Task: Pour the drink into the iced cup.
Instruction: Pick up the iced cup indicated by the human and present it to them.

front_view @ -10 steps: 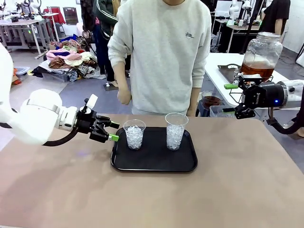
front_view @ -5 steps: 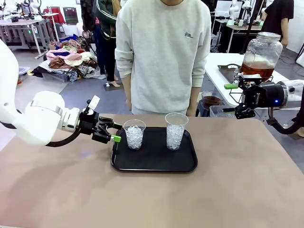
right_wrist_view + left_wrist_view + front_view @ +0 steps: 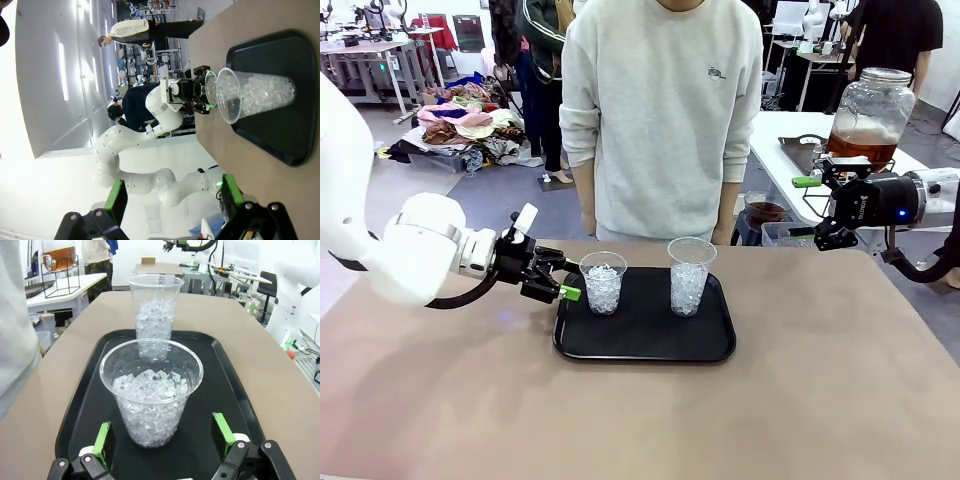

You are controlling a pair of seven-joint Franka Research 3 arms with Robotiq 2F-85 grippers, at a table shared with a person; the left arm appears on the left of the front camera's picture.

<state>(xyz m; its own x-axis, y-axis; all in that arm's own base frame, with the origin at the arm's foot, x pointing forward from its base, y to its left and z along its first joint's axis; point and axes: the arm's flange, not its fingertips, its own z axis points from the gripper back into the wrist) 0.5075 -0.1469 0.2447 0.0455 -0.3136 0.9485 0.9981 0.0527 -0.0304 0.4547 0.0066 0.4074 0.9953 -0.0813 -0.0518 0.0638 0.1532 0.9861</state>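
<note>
Two clear cups of ice stand on a black tray [image 3: 650,335]: the left cup [image 3: 603,283] and the right cup [image 3: 690,276]. My left gripper [image 3: 565,281] is open at the tray's left edge, right by the left cup. In the left wrist view this cup [image 3: 151,395] stands just ahead of the open left gripper [image 3: 163,432], centred between its green pads and apart from both. The drink, an amber liquid, sits in a glass jar [image 3: 870,115] on a side table. My right gripper [image 3: 812,210] hovers open near that jar and holds nothing.
A person in a light sweater [image 3: 660,120] stands at the far edge of the table behind the tray. A small cup of dark liquid [image 3: 763,212] sits beyond the table, right of the person. The brown tabletop [image 3: 620,420] spreads wide in front of the tray.
My left gripper has moved right, closer to the left cup. The person has shifted slightly. The right arm has not moved.
</note>
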